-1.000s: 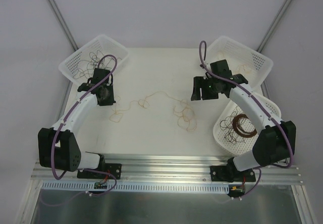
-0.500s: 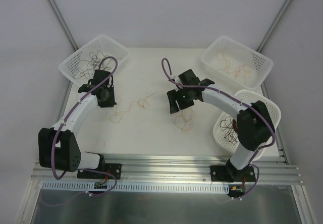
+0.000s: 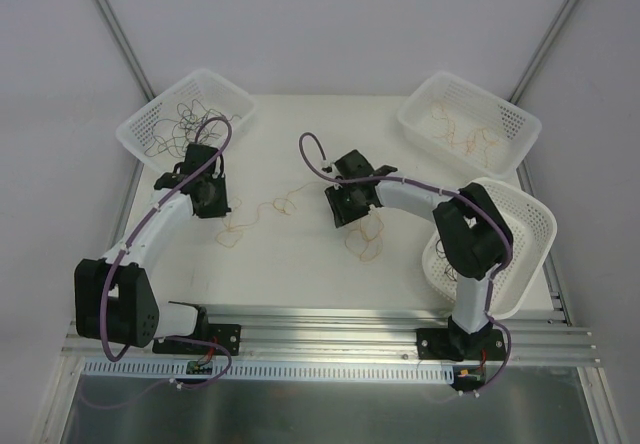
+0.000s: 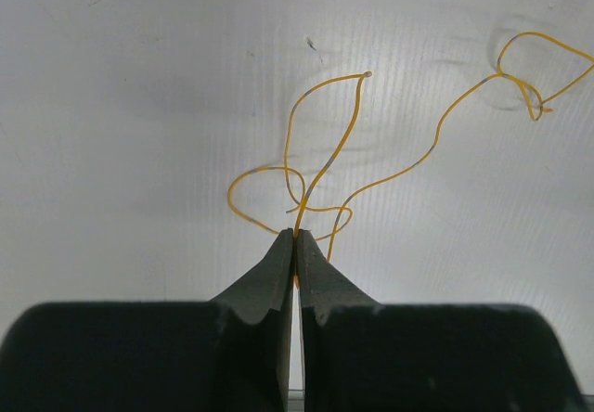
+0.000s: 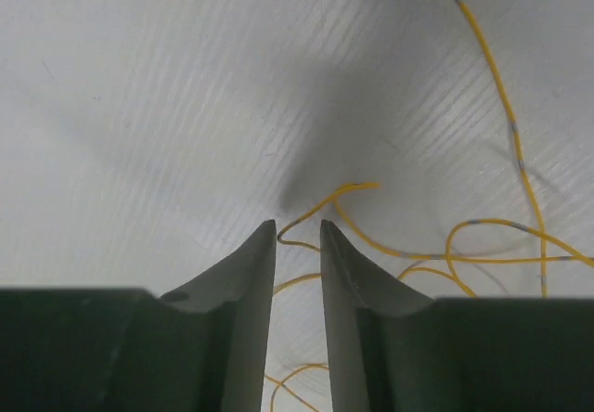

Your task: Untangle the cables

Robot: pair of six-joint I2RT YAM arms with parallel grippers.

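Thin yellow-tan cables [image 3: 285,204] trail in loops across the middle of the white table, from a loop at the left [image 3: 232,235] to a small tangle at the right [image 3: 366,239]. My left gripper [image 3: 214,210] is shut on one yellow strand [image 4: 329,152], pinched at the fingertips of the left gripper [image 4: 295,236]; the strand fans out in loops ahead. My right gripper [image 3: 339,218] hovers low over the tangle. In the right wrist view the right gripper [image 5: 298,226] is slightly open, and a kinked end of a yellow strand [image 5: 320,210] lies between its tips, not pinched.
A white basket [image 3: 140,129] at the back left holds dark and tan strands. A second basket [image 3: 515,124] at the back right holds yellow-tan strands. A third basket [image 3: 535,219] stands at the right, partly hidden by my right arm.
My right arm has swung from the back right basket leftward and down over the tangle at mid-table. My left gripper has shifted slightly, and the left loop is about as wide as before.
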